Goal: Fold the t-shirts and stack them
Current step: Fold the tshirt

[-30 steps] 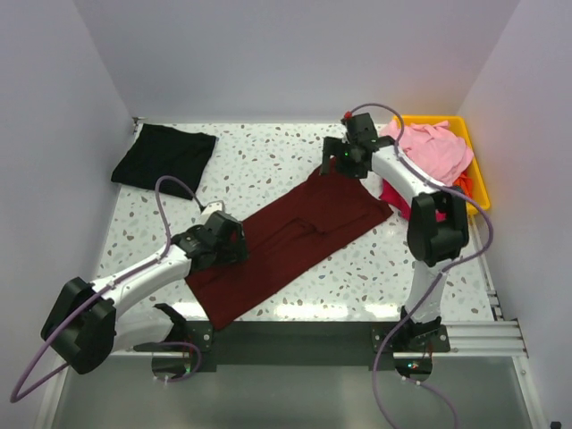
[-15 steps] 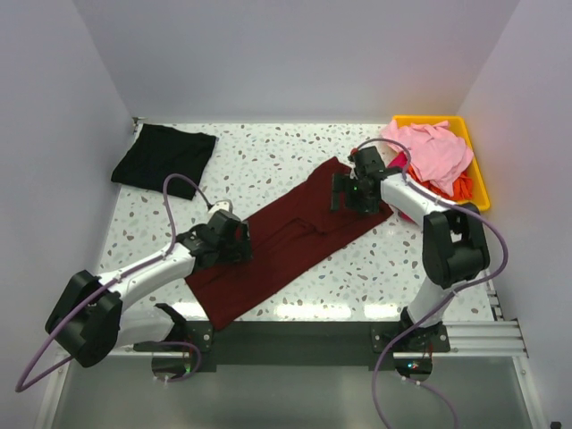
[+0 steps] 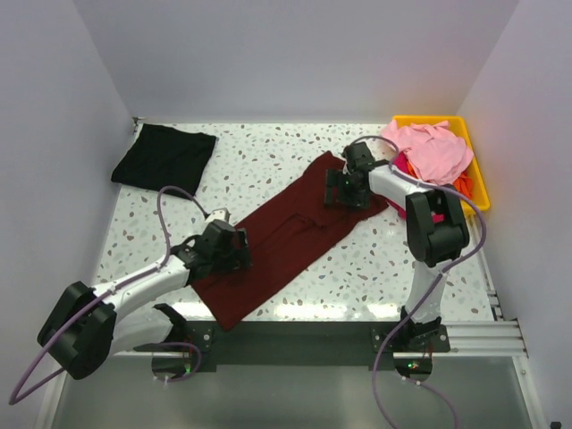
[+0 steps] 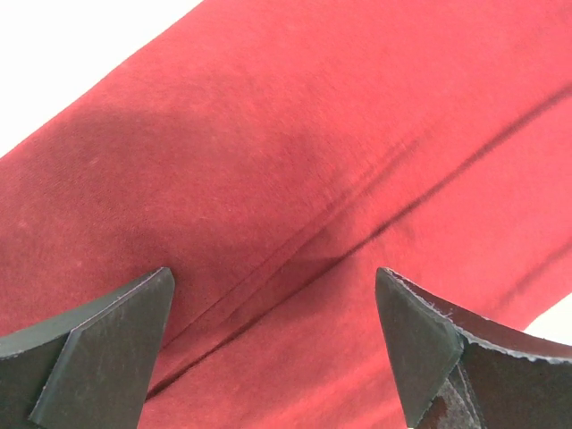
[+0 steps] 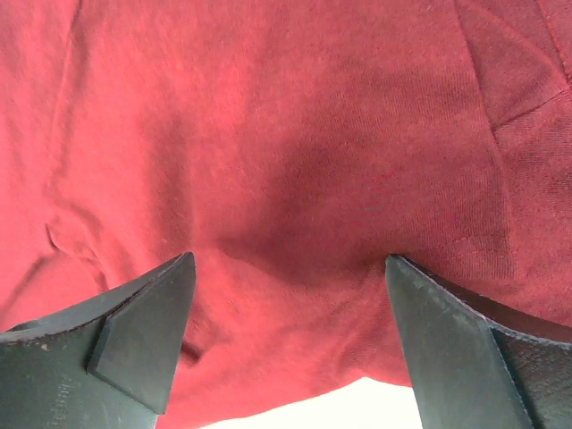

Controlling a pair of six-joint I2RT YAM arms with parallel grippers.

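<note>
The dark maroon t-shirt (image 3: pixel 295 232) lies folded into a long strip, slanting across the table from near left to far right. My left gripper (image 3: pixel 234 253) is open just above its near-left part; the cloth (image 4: pixel 295 161) fills that wrist view with a fold line between the fingers. My right gripper (image 3: pixel 344 192) is open over the strip's far-right end; the cloth (image 5: pixel 286 143) fills the right wrist view. A black t-shirt (image 3: pixel 165 156) lies folded at the far left. A light pink t-shirt (image 3: pixel 433 147) is heaped in the bin over magenta (image 3: pixel 393 195) and orange (image 3: pixel 463 186) cloth.
The yellow plastic bin (image 3: pixel 478 174) stands at the far right corner. White walls close in the speckled table (image 3: pixel 268 161) on the left, back and right. The arm bases sit at the near edge.
The right gripper moved from the shirt's far corner down onto its far-right end. The left gripper slid slightly toward the near edge. The shirt's strip has shifted a little.
</note>
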